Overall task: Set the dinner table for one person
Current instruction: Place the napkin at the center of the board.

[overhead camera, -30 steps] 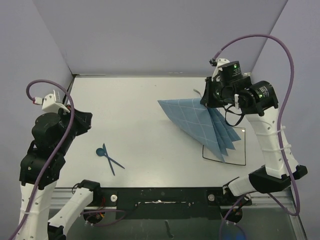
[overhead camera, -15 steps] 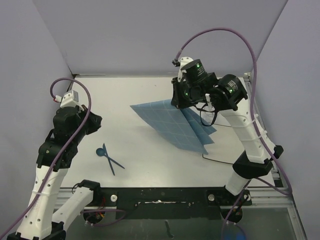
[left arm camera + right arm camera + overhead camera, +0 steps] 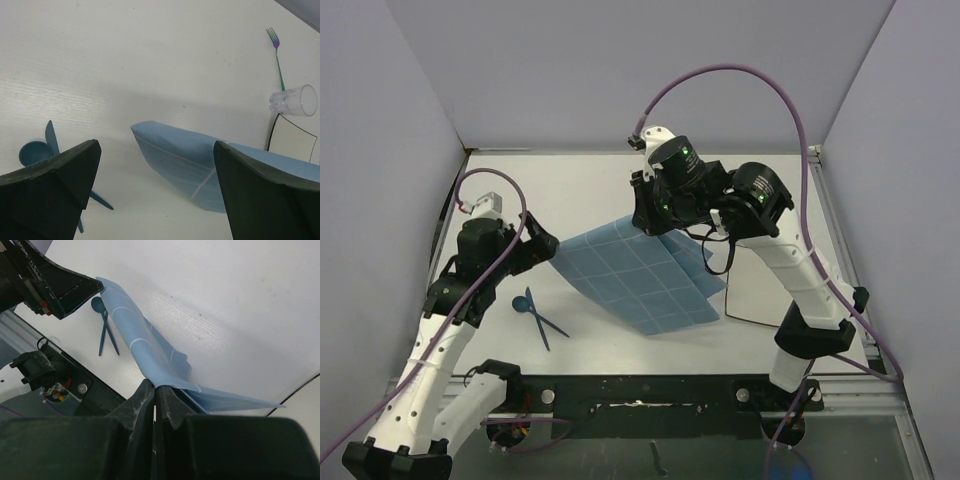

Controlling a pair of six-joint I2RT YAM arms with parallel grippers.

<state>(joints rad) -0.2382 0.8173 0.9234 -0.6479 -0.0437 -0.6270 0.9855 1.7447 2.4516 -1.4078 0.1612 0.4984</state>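
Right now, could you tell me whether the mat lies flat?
No, lifted: the right end effector pinches one edge, and the mat hangs slanted from it.

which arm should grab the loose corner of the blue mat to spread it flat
Left. The left gripper is open and faces the free corner of the mat, close by. The right gripper is shut on the mat's far end, holding it up.

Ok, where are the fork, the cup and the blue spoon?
fork (image 3: 278, 62), left wrist view, on its thin handle.
cup (image 3: 293, 101), left wrist view, on its clear side.
blue spoon (image 3: 519, 303), top view, on its round bowl.
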